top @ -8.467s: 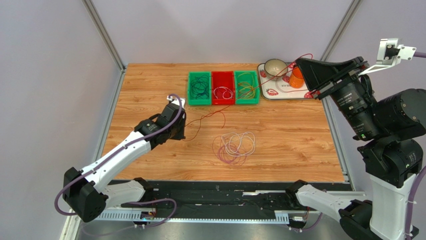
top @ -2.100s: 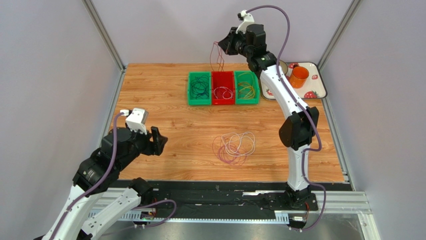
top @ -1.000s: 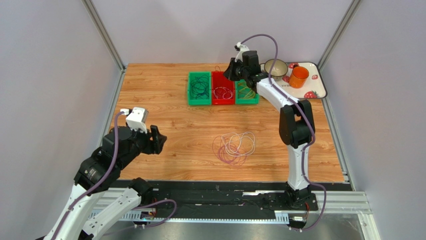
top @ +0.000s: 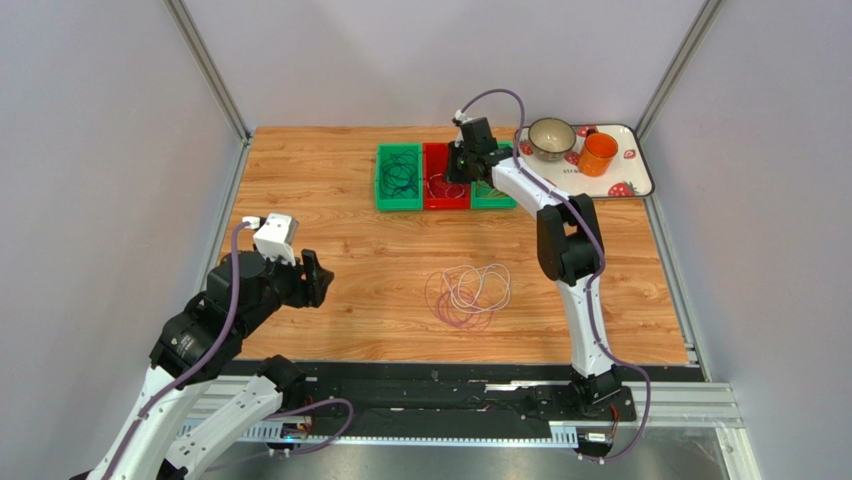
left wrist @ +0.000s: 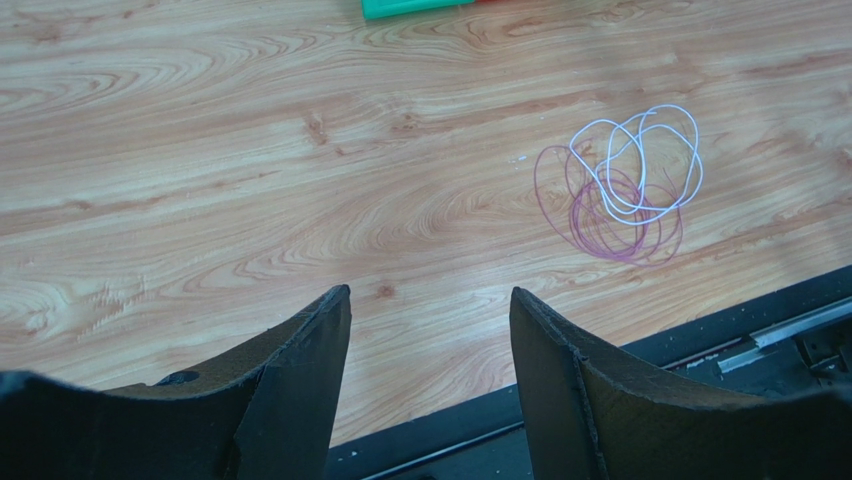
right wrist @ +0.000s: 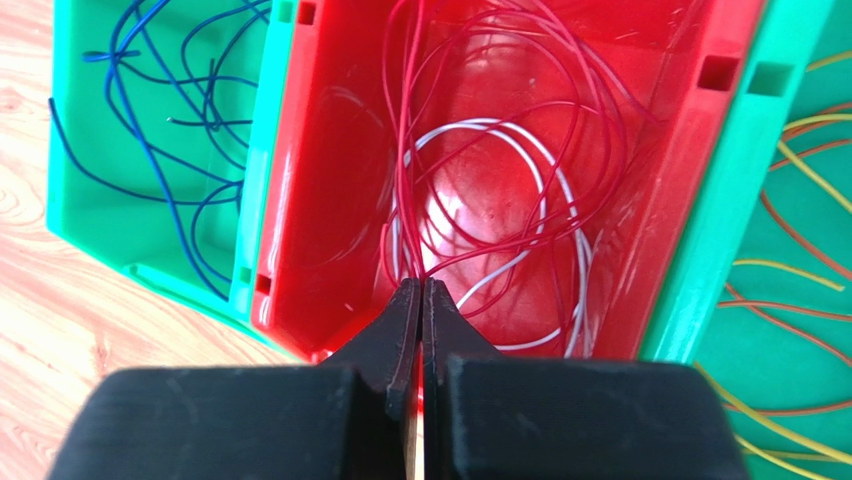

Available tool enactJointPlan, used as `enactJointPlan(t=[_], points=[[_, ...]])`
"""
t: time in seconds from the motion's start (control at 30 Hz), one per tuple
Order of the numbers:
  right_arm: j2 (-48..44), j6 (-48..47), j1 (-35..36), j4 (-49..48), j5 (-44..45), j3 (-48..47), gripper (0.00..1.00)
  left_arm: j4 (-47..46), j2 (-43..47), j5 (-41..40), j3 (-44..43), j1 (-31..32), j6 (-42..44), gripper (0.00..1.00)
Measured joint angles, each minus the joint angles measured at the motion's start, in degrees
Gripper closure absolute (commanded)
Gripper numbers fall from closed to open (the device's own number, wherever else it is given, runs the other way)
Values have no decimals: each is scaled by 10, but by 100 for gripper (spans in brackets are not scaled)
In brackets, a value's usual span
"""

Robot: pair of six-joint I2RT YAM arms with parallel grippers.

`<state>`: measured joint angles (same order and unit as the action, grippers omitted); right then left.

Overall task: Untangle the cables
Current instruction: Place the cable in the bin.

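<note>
From above, the table (top: 350, 240) carries three bins in one row at the far side: a left green bin (top: 398, 206), a red bin (top: 445, 205) in the middle and a right green bin (top: 495, 204). At the far right there is one tray (top: 630, 172) with one bowl (top: 551, 137) and one orange cup (top: 598, 155) on it. Two arms are working. The right gripper (top: 457, 175) is stretched out and down over the red bin. The left gripper (top: 313, 282) hovers over bare wood at the near left. One loose tangle of cables (top: 470, 293) lies near the middle of the table, well apart from both grippers.

On to the left wrist camera: the left gripper stands wide apart with nothing between its fingers. Off to the right lies that tangle, purple loops (left wrist: 610, 225) with white loops (left wrist: 641, 165) lying over them, too overlapped to count strands.

Now the right wrist camera: the right gripper is pinched tight on several strands of red cable (right wrist: 408, 170), which fan out in loops inside the red bin. One white cable (right wrist: 490, 122) is coiled under them in the same bin. The left green bin holds dark blue cables (right wrist: 130, 110), and the right green bin holds yellow and orange cables (right wrist: 790, 272).
</note>
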<state>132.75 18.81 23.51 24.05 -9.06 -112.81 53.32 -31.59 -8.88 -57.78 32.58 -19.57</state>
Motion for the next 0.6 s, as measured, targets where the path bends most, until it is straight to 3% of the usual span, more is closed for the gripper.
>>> enactJointPlan(t=[0.1, 0.27, 0.4, 0.6], points=[[3, 0, 0, 10, 6, -7, 83, 0, 0, 0, 0, 0, 0, 32], [0, -1, 0, 23, 13, -22, 79, 0, 0, 0, 0, 0, 0, 32], [-16, -4, 0, 33, 23, -22, 64, 0, 0, 0, 0, 0, 0, 32], [-73, -9, 1, 46, 42, -22, 62, 0, 0, -1, 0, 0, 0, 32]])
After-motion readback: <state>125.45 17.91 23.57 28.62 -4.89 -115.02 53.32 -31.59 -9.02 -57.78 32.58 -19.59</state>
